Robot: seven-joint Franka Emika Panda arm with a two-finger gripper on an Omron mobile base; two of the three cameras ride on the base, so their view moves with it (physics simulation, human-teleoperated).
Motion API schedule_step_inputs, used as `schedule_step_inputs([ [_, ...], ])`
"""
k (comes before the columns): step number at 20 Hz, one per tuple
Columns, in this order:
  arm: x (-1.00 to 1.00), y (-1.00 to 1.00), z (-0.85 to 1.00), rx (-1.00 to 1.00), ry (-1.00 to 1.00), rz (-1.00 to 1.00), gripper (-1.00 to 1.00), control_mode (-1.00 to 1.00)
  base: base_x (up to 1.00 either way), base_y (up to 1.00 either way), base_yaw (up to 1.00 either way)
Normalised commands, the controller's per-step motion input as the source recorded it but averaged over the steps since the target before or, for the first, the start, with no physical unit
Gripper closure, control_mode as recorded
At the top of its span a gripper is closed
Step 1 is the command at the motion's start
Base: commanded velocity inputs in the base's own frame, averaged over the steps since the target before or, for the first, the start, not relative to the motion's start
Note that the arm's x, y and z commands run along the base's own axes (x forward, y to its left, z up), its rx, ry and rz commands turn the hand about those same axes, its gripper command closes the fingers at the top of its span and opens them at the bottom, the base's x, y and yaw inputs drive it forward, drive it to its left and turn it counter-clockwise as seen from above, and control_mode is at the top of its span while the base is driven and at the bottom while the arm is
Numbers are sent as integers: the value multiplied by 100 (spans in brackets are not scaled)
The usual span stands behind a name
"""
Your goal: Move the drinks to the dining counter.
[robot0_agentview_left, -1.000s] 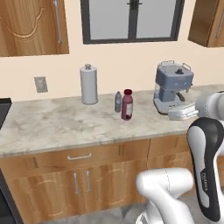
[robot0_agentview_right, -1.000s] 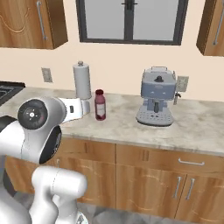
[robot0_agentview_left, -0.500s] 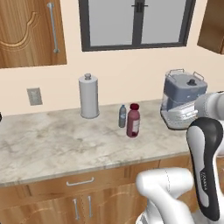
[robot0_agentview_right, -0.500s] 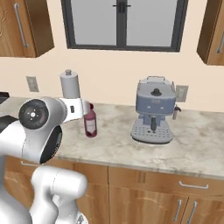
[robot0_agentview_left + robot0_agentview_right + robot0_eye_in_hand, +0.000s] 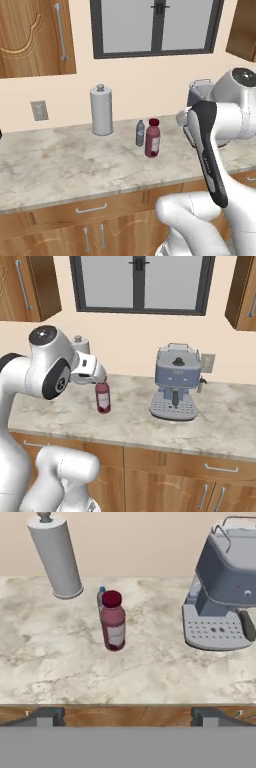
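The juice bottle stands upright on the marble counter under the window, the water bottle seemingly tucked just behind it, while the gripper hovers wide and empty, lined up to reach in.

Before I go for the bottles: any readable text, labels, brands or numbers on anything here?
No readable text anywhere.
Juice bottle: pale label patch, no legible print.
Water bottle: nothing legible; small and partly hidden behind the juice bottle in the hand view.
Canister: plain grey, no markings.
Coffee machine: no brand or numbers visible.
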Motion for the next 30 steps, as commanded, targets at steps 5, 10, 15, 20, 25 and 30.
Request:
schedule_step_inputs([
  [5,5,1,0,0,13,-2,-100,-100,0,0,0],
  [10,30,4,-10,0,3,0,-100,-100,0,0,0],
  [15,67,30,-28,0,8,0,-100,-100,0,0,0],
  [20,79,15,-26,0,13,0,-100,-100,0,0,0],
  [25,89,10,-32,0,19,0,-100,-100,0,0,0],
  [30,72,4,-35,0,20,0,-100,-100,0,0,0],
])
